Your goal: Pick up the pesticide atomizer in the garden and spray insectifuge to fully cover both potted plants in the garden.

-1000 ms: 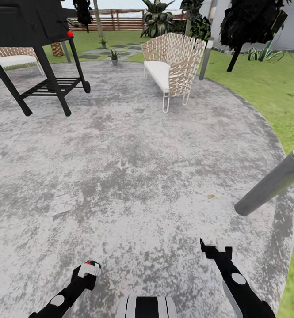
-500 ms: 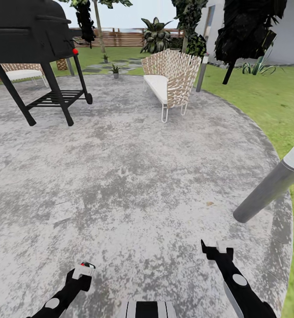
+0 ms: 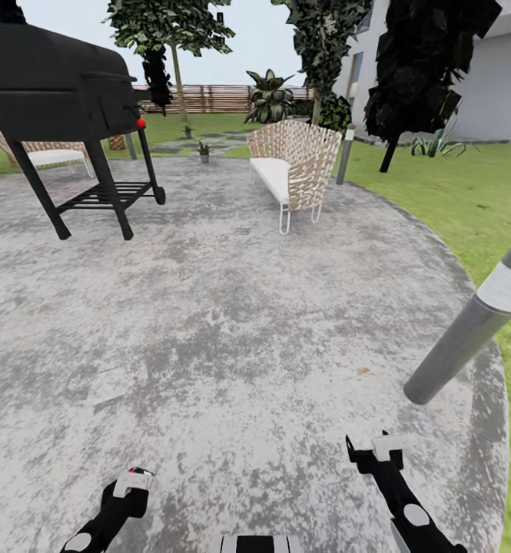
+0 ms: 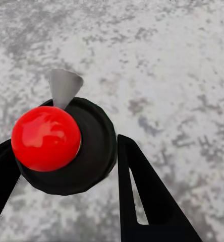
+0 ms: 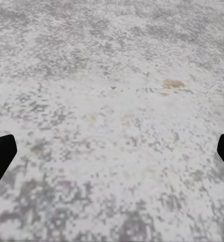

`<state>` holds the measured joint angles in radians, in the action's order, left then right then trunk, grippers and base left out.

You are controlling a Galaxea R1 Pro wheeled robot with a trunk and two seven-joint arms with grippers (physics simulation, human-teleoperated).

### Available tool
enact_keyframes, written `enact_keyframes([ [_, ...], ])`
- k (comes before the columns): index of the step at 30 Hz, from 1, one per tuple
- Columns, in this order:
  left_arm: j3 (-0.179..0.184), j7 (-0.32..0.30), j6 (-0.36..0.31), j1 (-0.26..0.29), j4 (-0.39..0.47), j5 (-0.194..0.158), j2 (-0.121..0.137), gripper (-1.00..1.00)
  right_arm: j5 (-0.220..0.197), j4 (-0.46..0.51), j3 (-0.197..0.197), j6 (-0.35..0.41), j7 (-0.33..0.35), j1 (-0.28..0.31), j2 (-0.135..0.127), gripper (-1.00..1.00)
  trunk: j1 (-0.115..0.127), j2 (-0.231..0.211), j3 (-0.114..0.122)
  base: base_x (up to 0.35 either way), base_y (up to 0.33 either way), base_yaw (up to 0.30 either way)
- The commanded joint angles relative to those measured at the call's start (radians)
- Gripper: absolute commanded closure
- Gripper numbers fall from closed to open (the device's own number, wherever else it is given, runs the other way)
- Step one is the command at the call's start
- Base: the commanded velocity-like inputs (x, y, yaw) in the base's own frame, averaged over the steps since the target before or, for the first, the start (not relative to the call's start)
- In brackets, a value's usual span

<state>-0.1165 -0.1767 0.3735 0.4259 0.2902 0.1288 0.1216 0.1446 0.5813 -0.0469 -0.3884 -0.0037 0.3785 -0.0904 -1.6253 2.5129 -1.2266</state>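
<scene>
now the left gripper (image 3: 128, 487) holding the pesticide atomizer (image 3: 132, 480) sits lower.

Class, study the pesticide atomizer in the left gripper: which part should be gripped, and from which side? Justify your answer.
Probably the round black body of the pesticide atomizer, with fingers closing on opposite sides, as the left gripper does. That leaves the red knob and the pale nozzle unobstructed, and the curved body seats between the fingers.
</scene>
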Motion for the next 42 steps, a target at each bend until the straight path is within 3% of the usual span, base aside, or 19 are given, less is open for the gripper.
enact_keyframes([
  [1,-0.009,-0.002,0.004,-0.005,-0.001,0.011,0.000,1.00,0.019,-0.013,-0.005,-0.004,-0.001,0.000,0.000,-1.00,0.001,0.000,0.005,0.000,0.000,0.000],
  [7,-0.027,0.003,0.004,-0.036,0.003,0.009,0.002,1.00,0.030,-0.130,-0.006,-0.028,-0.002,0.000,0.000,-1.00,0.003,-0.001,0.038,0.000,0.000,0.000],
  [10,-0.044,0.004,0.004,-0.049,-0.001,0.009,0.003,1.00,0.031,-0.197,-0.007,-0.083,-0.002,0.000,-0.001,-1.00,0.005,-0.002,0.054,0.000,0.000,0.000],
  [14,-0.089,0.005,0.034,-0.076,-0.003,0.010,0.001,1.00,0.032,-0.333,-0.008,-0.169,-0.002,0.000,-0.007,-1.00,0.006,-0.003,0.076,0.000,0.000,0.000],
  [17,-0.115,0.005,0.058,-0.104,0.000,0.009,-0.001,1.00,0.032,-0.396,-0.009,-0.185,-0.002,0.000,-0.020,-1.00,0.008,-0.004,0.092,0.000,0.000,0.000],
  [28,-0.121,0.005,0.062,-0.125,0.002,0.009,-0.003,1.00,0.030,-0.412,-0.008,-0.184,-0.002,0.000,-0.019,-1.00,0.013,-0.006,0.143,0.000,0.000,0.012],
  [34,-0.123,0.005,0.062,-0.125,-0.003,0.009,-0.006,1.00,0.030,-0.413,-0.008,-0.184,-0.006,0.000,-0.017,-1.00,0.015,-0.008,0.166,0.000,0.000,0.225],
  [37,-0.122,0.005,0.062,-0.125,-0.004,0.009,-0.006,1.00,0.030,-0.413,-0.008,-0.184,-0.038,0.000,-0.016,-1.00,0.017,-0.008,0.178,0.000,0.000,0.273],
  [42,-0.123,0.005,0.062,-0.125,-0.005,0.009,-0.007,1.00,0.030,-0.414,-0.008,-0.182,-0.156,0.000,0.002,-1.00,0.019,-0.010,0.197,0.000,0.000,0.278],
])
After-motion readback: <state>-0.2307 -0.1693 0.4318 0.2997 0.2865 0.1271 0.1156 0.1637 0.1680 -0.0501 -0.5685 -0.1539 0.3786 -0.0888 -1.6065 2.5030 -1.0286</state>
